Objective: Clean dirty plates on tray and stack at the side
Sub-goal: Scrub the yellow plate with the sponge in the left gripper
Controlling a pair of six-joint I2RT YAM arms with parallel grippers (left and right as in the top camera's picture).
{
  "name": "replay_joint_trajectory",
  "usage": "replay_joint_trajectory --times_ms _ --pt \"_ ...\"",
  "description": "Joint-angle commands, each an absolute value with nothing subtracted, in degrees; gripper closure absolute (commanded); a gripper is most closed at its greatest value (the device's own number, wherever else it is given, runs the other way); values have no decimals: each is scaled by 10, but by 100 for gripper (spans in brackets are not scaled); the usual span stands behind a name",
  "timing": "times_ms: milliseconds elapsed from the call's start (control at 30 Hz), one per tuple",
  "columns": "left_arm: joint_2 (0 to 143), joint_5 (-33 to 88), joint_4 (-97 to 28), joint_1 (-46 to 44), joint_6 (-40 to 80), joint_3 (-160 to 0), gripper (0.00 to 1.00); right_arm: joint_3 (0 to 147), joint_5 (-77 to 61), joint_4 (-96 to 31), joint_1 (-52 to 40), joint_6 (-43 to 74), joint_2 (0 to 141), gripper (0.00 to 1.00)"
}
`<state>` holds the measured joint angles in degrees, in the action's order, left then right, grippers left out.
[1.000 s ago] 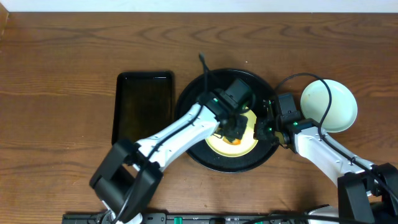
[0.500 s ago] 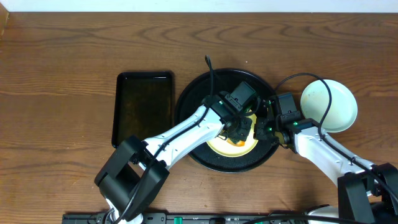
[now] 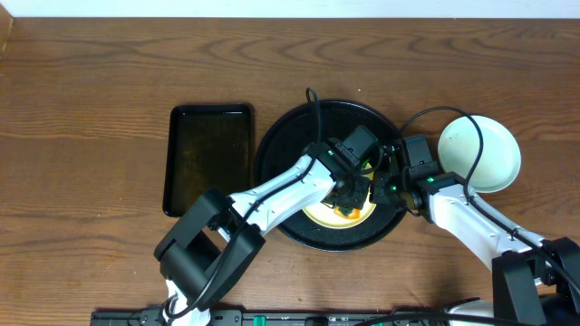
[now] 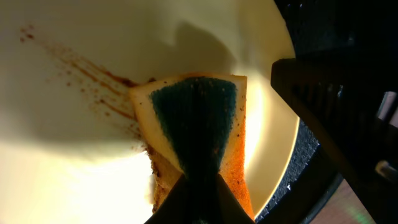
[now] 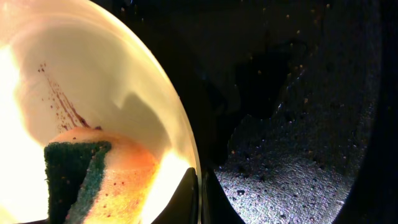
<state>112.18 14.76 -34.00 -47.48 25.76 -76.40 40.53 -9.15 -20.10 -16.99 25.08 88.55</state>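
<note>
The pale yellow plate (image 3: pixel 319 214) lies in the round black tray (image 3: pixel 281 145), mostly under the arms. My left gripper (image 3: pixel 349 201) is shut on an orange sponge with a green scouring face (image 4: pixel 196 118) and presses it on the yellow plate (image 4: pixel 68 106), beside brown smears (image 4: pixel 93 74). My right gripper (image 3: pixel 388 187) is shut on the yellow plate's right rim (image 5: pixel 186 149); the sponge (image 5: pixel 93 174) and smears (image 5: pixel 62 102) show in the right wrist view. A pale mint plate (image 3: pixel 480 152) sits on the table to the right of the tray. No third plate is in view.
A smaller rectangular black tray (image 3: pixel 210 154) lies left of the round tray. The right arm's cable (image 3: pixel 433 116) loops over the table between the round tray and the mint plate. Brown wooden table all round.
My left gripper has slid the sponge rightward and slightly toward the front across the yellow plate. The right gripper has stayed on the plate's rim.
</note>
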Motion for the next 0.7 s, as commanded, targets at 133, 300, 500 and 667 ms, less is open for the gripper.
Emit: replay_joint_trajectory --times_ms 133,300,500,667 --pt "1163 85 -322 -469 265 -760 90 415 -84 -216 -166 257 890 99" --pt "1164 16 -304 -440 265 -760 90 415 -84 -230 -166 257 890 99" --pt "1164 -1 -277 -389 265 -760 89 415 -84 -242 -166 257 890 99" --pt "1161 3 -324 -364 264 -761 93 415 -84 -243 -166 257 890 99"
